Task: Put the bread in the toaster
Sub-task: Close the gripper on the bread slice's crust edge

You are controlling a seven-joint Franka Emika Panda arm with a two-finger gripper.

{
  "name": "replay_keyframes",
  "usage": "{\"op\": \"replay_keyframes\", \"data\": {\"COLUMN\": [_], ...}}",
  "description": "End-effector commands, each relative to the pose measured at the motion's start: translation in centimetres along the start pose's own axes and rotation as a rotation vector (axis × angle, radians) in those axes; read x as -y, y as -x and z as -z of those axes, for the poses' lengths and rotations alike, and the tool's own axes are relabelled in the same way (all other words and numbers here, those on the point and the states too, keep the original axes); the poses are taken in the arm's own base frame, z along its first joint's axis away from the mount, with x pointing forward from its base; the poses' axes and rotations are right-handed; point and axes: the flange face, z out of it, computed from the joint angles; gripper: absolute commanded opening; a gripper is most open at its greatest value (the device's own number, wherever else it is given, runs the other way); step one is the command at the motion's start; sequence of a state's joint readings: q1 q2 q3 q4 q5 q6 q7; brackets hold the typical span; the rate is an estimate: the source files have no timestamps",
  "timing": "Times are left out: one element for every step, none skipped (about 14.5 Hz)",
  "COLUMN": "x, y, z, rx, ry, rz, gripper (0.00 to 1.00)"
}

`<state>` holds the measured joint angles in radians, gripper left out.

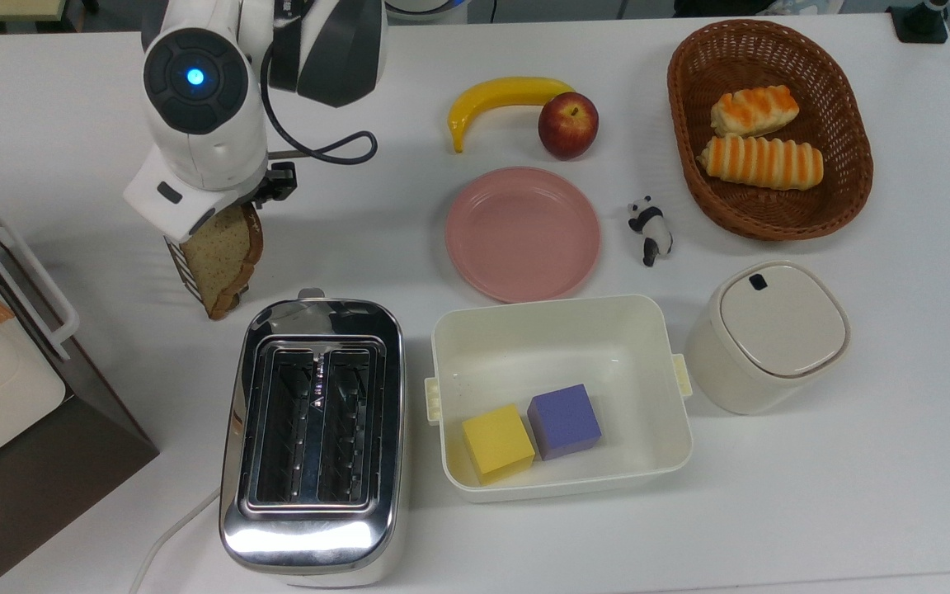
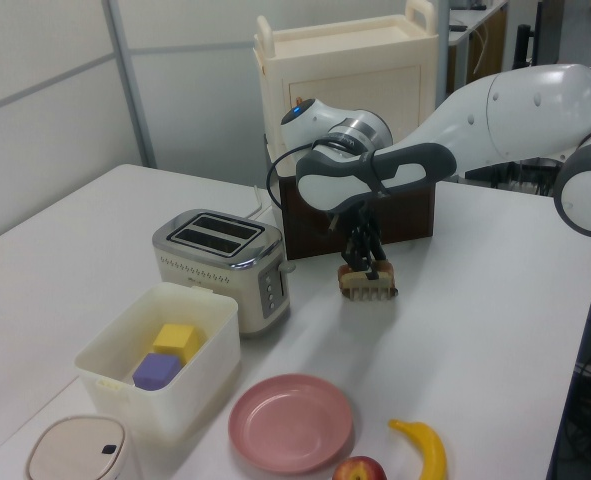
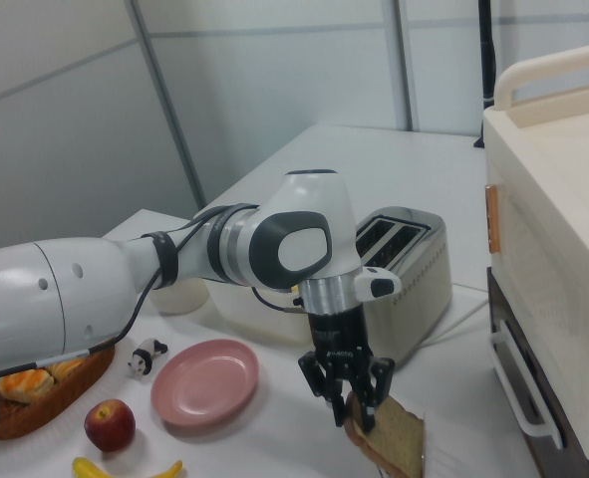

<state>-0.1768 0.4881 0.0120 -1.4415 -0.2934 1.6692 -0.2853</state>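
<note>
In the top view, the toaster [image 1: 312,441] stands nearest the table's [image 1: 854,511] front edge, its two dark slots running front to back and its white cord [image 1: 163,540] trailing off toward the top view's lower left. Just to the top view's right of it sits a white tub [image 1: 559,328] holding a yellow block [image 1: 497,443] and a purple block [image 1: 564,421], with a lidded white canister [image 1: 768,334] beyond that; a bare strip of tabletop lies between the toaster and the brown-and-cream cabinet [image 1: 5,363] at the top view's left edge. Behind the toaster, close to its rear end, the bread [image 1: 223,260] stands on edge in a small wire rack [image 1: 184,268], leaning, its long axis tilted from the top view's upper right to lower left and its broad face turned toward the top view's left. The gripper [image 3: 349,398] hangs directly over the slice's upper crust; in the right view its fingers [image 3: 376,395] are spread and reach down around the top edge of the bread [image 3: 394,443], though whether they touch it cannot be told. Mid-table lie a pink plate [image 1: 523,233] and a panda figurine [image 1: 650,228]. Farthest back are a banana [image 1: 504,99], an apple [image 1: 567,124] and a wicker basket [image 1: 846,115] of striped rolls [image 1: 759,161], with open tabletop around them.
</note>
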Motion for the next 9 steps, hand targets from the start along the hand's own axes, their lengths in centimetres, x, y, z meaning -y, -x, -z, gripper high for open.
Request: {"op": "replay_keyframes", "data": {"x": [-0.3,-0.3,-0.2,-0.3,-0.3,-0.4,-0.5,-0.5,-0.6], "y": [0.3,0.4,0.6,0.8,0.8,1.0,1.3,1.5,1.8], "z": [0.8,1.1,1.5,1.9,2.2,2.6,3.2,3.7,4.2], "rx": [-0.019,-0.020,-0.025,-0.030,-0.034,-0.040,-0.047,-0.052,-0.057], "ry": [0.022,0.023,0.025,0.028,0.032,0.035,0.042,0.051,0.060], "rz": [0.030,0.030,0.029,0.027,0.028,0.026,0.023,0.024,0.033], "gripper": [0.00,0.00,0.00,0.00,0.00,0.00,0.00,0.00,0.00]}}
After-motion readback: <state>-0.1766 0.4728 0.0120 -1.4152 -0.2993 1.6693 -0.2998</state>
